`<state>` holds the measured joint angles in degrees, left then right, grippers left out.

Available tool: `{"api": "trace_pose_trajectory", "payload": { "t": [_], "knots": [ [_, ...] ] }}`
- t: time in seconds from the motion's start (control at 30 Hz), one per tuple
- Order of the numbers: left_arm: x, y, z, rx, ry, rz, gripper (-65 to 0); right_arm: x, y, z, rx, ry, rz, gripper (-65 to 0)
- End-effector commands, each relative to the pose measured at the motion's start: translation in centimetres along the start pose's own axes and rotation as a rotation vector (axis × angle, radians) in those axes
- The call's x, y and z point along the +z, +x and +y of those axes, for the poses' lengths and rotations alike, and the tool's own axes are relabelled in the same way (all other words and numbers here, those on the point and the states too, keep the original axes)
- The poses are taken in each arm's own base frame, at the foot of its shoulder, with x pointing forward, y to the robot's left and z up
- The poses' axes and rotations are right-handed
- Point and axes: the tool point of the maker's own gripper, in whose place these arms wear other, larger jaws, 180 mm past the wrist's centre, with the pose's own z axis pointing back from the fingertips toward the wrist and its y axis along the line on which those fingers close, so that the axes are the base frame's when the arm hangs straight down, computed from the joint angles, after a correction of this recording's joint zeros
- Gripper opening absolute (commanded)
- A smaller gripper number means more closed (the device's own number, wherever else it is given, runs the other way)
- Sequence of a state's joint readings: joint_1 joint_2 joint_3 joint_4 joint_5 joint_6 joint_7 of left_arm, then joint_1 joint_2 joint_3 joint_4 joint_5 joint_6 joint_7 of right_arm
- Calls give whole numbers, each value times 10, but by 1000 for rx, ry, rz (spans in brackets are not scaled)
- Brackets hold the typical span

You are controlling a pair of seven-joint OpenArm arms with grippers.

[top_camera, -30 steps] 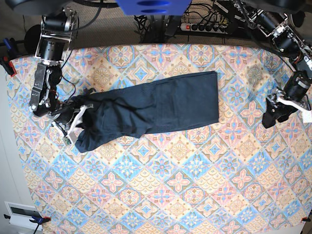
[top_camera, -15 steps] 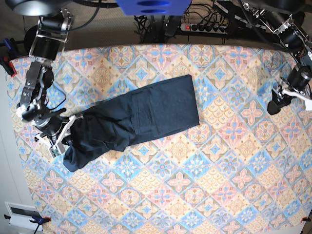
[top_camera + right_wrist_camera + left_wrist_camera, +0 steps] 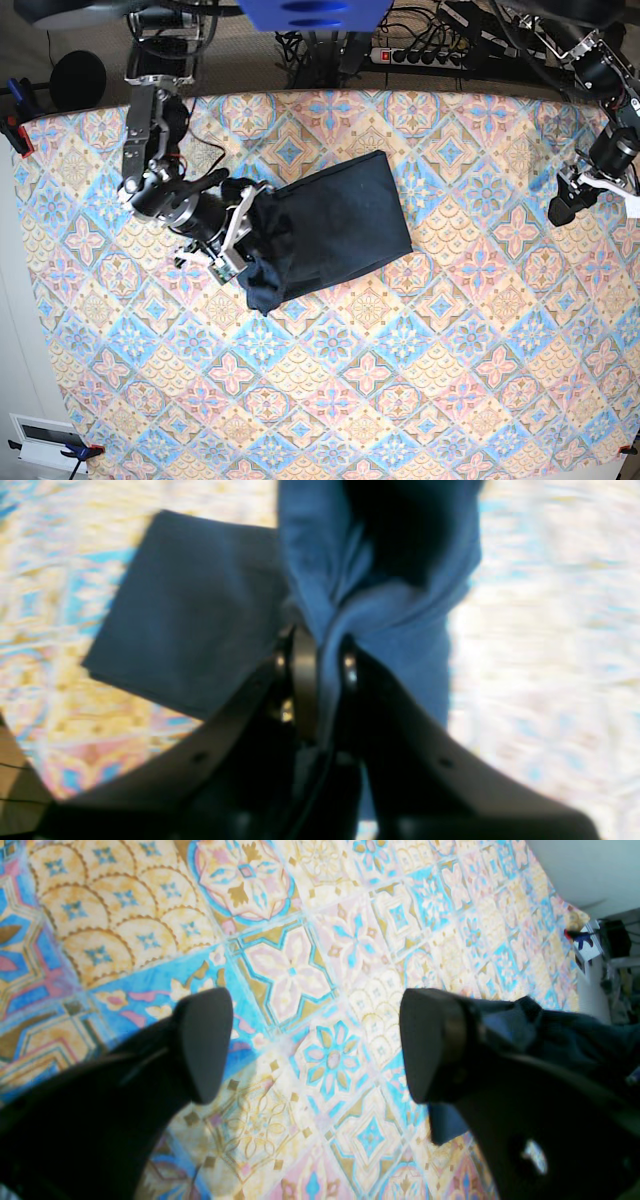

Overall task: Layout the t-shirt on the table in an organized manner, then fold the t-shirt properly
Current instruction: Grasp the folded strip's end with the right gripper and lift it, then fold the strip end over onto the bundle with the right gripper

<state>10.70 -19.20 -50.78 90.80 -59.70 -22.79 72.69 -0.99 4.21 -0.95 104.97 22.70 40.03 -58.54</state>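
Right claw (image 3: 320, 655) pinching bunched t-shirt (image 3: 320, 230) near table (image 3: 450, 400) centre — left claw (image 3: 315, 1045) spread, empty, far side. Risk: one-sided tugging rumples the fold — or cloth slips free.

No legible text, label, brand, number or sign appears in any view. The t-shirt (image 3: 325, 225) is plain and unprinted. The table (image 3: 420, 400) cloth carries only floral diamond patterns, no lettering.
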Motion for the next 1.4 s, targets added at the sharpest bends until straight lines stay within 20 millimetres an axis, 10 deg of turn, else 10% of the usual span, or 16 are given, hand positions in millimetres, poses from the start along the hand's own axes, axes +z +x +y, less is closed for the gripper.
{"api": "trace_pose_trajectory", "payload": {
  "t": [0.0,0.37,0.6,0.97,1.17,1.37],
  "knots": [
    [5,14,-3,-28,-7,-35,-136,1,23,0,11,1,-75,-636],
    [7,7,-1,-23,-5,-18,-136,-53,33,89,-67,232,-95,-635],
    [7,7,-1,-24,-6,-17,-136,-94,30,109,58,272,-51,-628],
    [6,7,-3,-23,-11,-15,-136,-67,84,121,76,308,-231,-292],
    [-3,0,-13,-44,-38,19,-136,-50,98,119,94,286,-292,-361],
    [-3,-2,-65,-215,-115,39,-189,-58,77,83,14,217,-242,-489]
  ]
}}
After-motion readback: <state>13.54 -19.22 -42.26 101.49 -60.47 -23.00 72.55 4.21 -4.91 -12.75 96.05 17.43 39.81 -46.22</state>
